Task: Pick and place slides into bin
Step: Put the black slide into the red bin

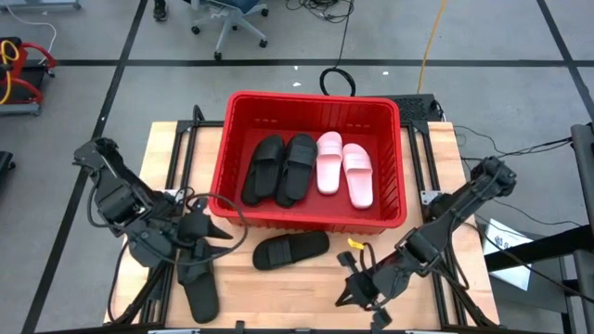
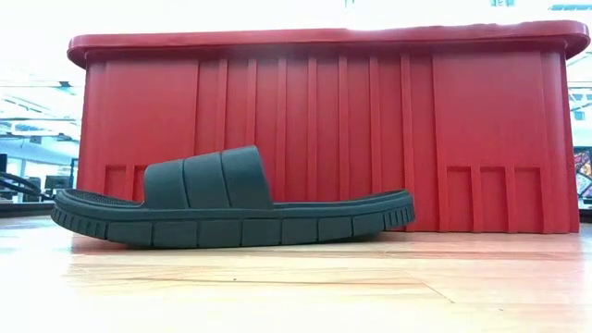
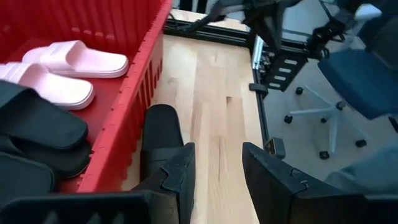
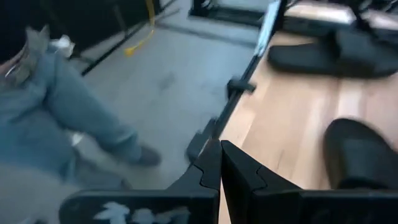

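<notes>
Wooden table (image 1: 436,167) | red bin (image 1: 232,139) holds four slides | two black slides (image 1: 290,250) outside it wait | left gripper (image 1: 215,234) open, empty, beside bin | right gripper (image 1: 357,288) closed, empty

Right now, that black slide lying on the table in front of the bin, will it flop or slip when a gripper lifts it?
The black slide looks thick-soled, so it is probably fairly stiff and light. Its ridged sole edge should resist slipping. Lying flat, it is unlikely to roll or tip.
</notes>
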Controlling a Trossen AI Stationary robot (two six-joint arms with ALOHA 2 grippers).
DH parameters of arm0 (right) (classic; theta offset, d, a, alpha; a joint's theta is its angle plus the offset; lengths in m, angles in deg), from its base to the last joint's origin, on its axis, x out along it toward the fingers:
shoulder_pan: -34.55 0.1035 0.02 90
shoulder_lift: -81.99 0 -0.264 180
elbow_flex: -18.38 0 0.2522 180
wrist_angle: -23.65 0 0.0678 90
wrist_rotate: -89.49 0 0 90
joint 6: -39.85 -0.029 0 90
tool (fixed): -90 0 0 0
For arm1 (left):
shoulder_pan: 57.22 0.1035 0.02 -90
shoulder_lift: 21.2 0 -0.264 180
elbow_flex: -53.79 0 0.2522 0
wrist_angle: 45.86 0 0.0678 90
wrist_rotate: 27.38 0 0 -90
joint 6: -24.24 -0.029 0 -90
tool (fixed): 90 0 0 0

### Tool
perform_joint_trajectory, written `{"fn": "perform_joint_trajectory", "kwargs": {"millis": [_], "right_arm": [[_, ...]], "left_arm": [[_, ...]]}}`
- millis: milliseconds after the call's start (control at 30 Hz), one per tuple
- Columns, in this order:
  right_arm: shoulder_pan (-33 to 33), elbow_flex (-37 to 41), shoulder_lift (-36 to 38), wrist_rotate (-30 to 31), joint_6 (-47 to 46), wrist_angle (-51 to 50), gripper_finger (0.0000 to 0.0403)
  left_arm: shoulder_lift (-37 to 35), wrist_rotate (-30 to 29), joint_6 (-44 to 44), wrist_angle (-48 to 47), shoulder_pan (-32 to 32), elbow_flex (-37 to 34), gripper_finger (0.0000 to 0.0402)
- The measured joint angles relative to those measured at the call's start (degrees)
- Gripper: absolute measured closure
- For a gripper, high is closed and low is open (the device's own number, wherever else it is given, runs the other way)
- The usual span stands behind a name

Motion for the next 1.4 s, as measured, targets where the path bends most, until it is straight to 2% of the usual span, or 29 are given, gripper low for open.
{"fn": "perform_joint_trajectory", "kwargs": {"millis": [200,300,433,633,867,1033,1200,1400], "right_arm": [[-1.73,0.95,0.01,9.12,-3.12,0.91,0.0403],[-1.96,3.86,-0.12,9.20,-6.24,5.47,0.0403],[-1.28,10.24,-0.07,9.23,-9.63,16.32,0.0403],[2.53,17.06,0.01,9.09,-15.31,27.27,0.0403],[5.49,22.51,-0.04,9.57,-21.06,27.36,0.0403],[5.21,27.66,-0.01,17.13,-21.02,27.37,0.0403],[4.84,31.87,-0.03,22.33,-24.56,27.99,0.0403],[4.81,34.77,-0.01,26.94,-24.03,33.15,0.0403]], "left_arm": [[0.00,-0.02,-3.10,-0.34,-3.26,0.00,0.0272],[0.00,-0.02,-4.31,-0.38,-4.82,0.00,0.0272],[0.00,-0.01,-4.60,-0.68,-5.98,0.00,0.0272],[0.00,-0.05,-4.15,-0.61,-6.50,0.00,0.0272],[0.00,-2.38,-3.67,-0.53,-6.47,0.00,0.0272],[0.00,-3.48,-1.32,-0.24,-6.47,0.00,0.0272],[0.00,-3.52,1.09,-0.24,-6.47,0.00,0.0272],[0.00,-3.52,2.41,-0.22,-6.47,0.00,0.0272]]}}
